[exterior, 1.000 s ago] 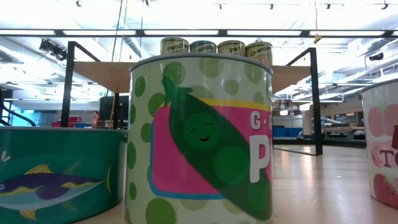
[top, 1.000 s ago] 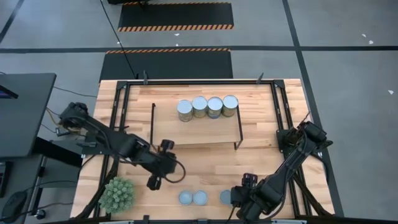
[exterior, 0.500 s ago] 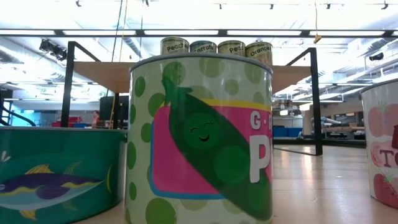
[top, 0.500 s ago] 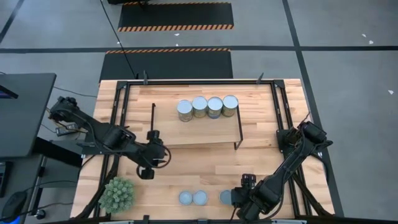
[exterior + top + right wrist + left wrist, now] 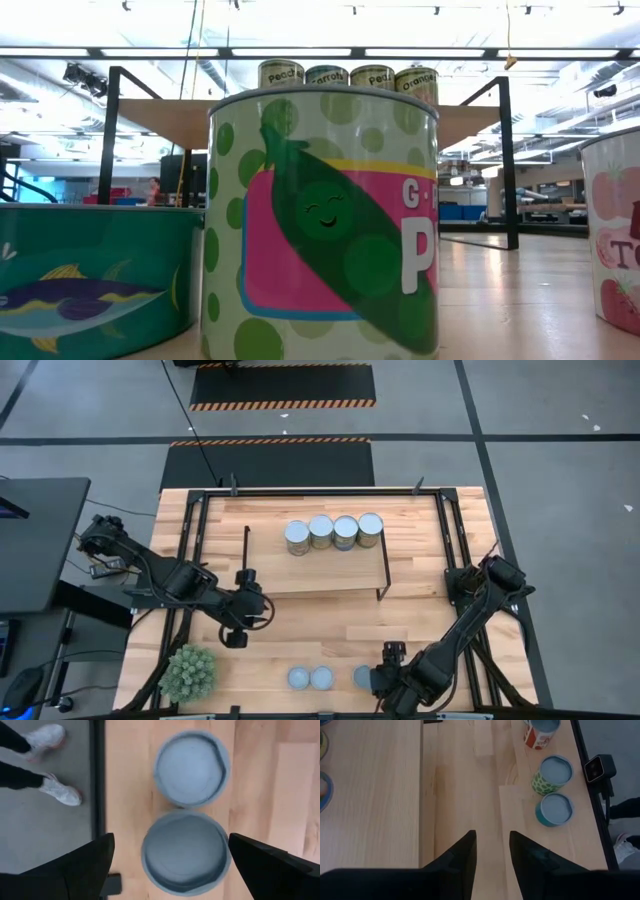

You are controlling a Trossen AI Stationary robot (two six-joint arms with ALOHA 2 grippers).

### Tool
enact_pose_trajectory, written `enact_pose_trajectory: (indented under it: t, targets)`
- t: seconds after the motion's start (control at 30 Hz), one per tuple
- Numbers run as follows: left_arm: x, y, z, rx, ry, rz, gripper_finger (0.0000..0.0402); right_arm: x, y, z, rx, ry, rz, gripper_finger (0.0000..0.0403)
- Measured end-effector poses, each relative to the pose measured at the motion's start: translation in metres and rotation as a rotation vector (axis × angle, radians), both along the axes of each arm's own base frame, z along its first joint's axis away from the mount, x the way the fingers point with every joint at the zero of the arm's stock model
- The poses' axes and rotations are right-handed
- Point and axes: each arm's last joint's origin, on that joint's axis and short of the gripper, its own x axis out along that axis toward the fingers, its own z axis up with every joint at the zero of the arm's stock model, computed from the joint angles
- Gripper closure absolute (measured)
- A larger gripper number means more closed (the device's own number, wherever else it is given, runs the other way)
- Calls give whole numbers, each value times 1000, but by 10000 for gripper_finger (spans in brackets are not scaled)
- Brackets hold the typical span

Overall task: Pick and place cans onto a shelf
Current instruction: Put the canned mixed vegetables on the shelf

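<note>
Four cans with silver-white tops (image 5: 333, 531) stand in a row on the shelf (image 5: 320, 575). Three cans with bluish-grey tops (image 5: 321, 678) stand near the table's near edge: a teal fish can (image 5: 90, 275), a pea can (image 5: 325, 220) and a tomato can (image 5: 620, 240). My right gripper (image 5: 172, 865) points down over that row, open, with its fingers on either side of one bluish-grey top (image 5: 185, 852). I see no touch. A second can (image 5: 191, 767) stands right beside that one. My left gripper (image 5: 492, 842) is open and empty, in front of the shelf's left end (image 5: 238, 632).
A spiky green plant ball (image 5: 189, 672) sits at the near left corner. The table's near edge (image 5: 97, 795) runs close beside the cans, and a person's shoes (image 5: 50, 750) show on the floor beyond it. Bare tabletop (image 5: 330, 630) lies between the shelf and the near cans.
My left gripper has drawn back from the near cans toward the shelf's left end and the table's far left, then stayed still. My right gripper has come down a little over the near cans. No can has moved.
</note>
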Motion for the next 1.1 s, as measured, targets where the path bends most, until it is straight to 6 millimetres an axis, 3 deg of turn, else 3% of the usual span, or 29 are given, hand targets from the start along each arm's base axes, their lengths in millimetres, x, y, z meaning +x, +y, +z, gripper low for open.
enact_pose_trajectory:
  t: [0.23,0.53,0.73,0.93,1.1]
  targets:
    - [-1,1,-1,8,15,0,279,-3,-5,-14,-37,35,6,3]
    - [-2,1,-2,20,29,-2,279,-8,-4,-18,-86,-7,14,3]
    - [-2,1,-2,17,31,-4,279,-15,-23,-35,-163,134,-64,5]
    - [-2,0,-2,6,34,-10,279,-9,-29,1,-71,128,-205,18]
    - [-3,0,-2,-11,43,-19,279,-26,-30,22,24,236,-359,20]
